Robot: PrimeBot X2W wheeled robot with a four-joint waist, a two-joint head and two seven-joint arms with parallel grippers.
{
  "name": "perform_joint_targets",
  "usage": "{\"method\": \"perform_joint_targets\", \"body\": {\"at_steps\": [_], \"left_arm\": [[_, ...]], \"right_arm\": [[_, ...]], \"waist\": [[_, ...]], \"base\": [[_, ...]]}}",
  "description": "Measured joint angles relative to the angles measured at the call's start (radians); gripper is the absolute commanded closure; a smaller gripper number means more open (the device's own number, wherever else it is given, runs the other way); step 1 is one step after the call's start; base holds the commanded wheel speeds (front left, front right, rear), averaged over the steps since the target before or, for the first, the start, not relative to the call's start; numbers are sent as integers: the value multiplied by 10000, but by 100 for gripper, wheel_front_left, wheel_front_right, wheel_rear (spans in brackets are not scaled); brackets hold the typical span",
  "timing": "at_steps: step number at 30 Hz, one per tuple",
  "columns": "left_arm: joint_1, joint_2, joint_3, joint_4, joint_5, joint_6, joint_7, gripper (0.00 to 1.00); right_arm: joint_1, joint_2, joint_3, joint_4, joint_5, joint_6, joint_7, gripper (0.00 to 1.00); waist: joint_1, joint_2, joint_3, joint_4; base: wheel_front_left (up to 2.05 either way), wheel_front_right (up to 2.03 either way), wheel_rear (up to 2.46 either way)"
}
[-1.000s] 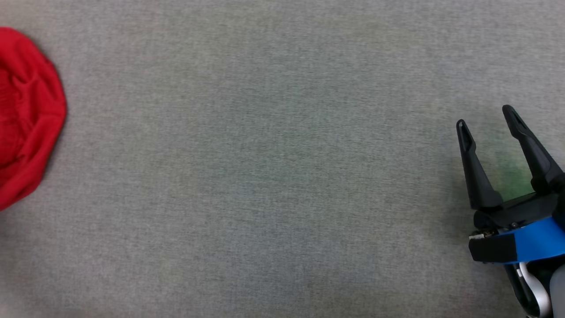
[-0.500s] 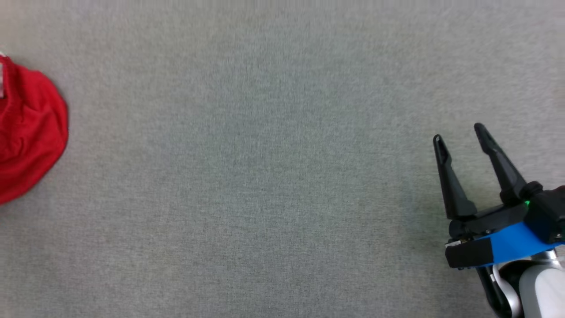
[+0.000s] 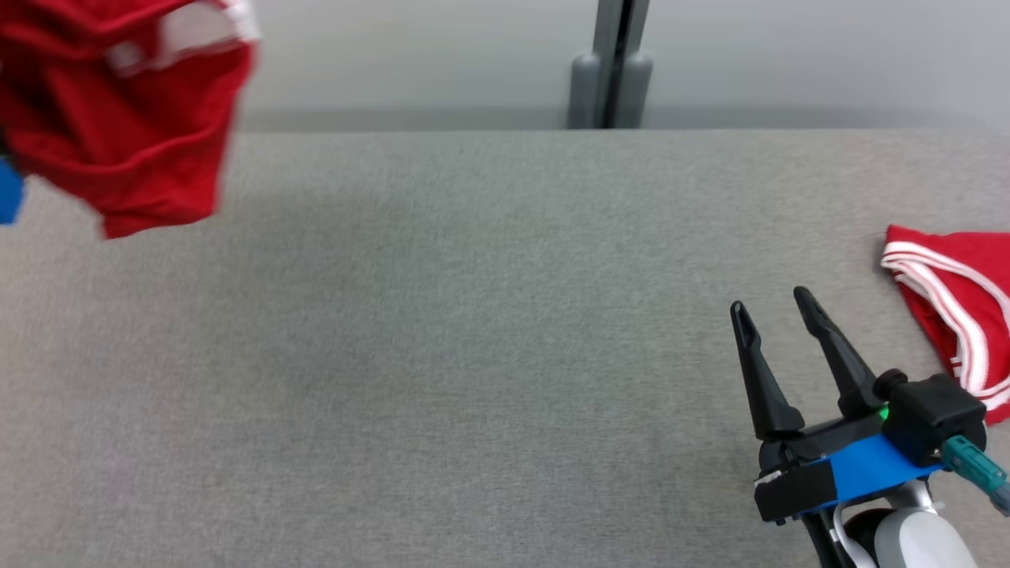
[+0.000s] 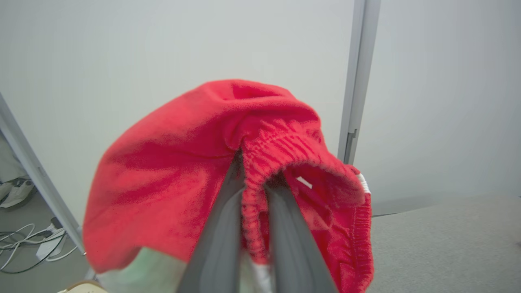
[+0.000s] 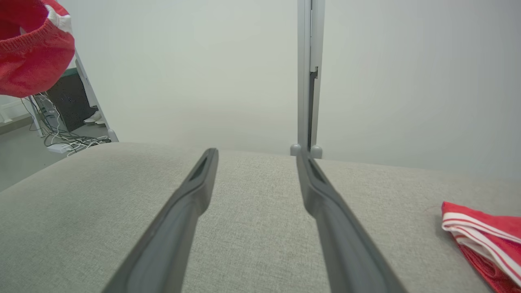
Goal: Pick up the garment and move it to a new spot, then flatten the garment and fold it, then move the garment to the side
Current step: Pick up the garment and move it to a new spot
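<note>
A crumpled red garment (image 3: 126,118) with white trim hangs in the air above the table's far left corner. In the left wrist view my left gripper (image 4: 256,179) is shut on the elastic waistband of the garment (image 4: 163,171), and the cloth drapes over the fingertips. The same garment (image 5: 32,53) shows at the upper left of the right wrist view. My right gripper (image 3: 769,304) hovers over the table's near right part, open with nothing between its fingers (image 5: 183,211).
A second red garment with white stripes (image 3: 955,300) lies folded at the right edge of the grey cloth-covered table (image 3: 473,331). A grey post (image 3: 611,71) stands behind the far edge. Cables (image 5: 69,140) lie on the floor to the left.
My left gripper has shut on the red garment and lifted it off the table. The head camera has tilted up, bringing the far edge and the second garment into view.
</note>
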Motion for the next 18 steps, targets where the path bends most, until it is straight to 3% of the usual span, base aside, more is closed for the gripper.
{"method": "perform_joint_targets", "body": {"at_steps": [9,18], "left_arm": [[-283,-1438,-1350,-1914,-387,109,612,100],[785,-2617,-2351,-1277,-510,138,-36,100]], "right_arm": [[132,123,31,48,48,0,-81,0],[70,211,10,-46,90,0,-134,0]], "waist": [[1,0,-483,-1032],[2,0,-218,-2340]], "base": [[0,0,0],[0,0,0]]}}
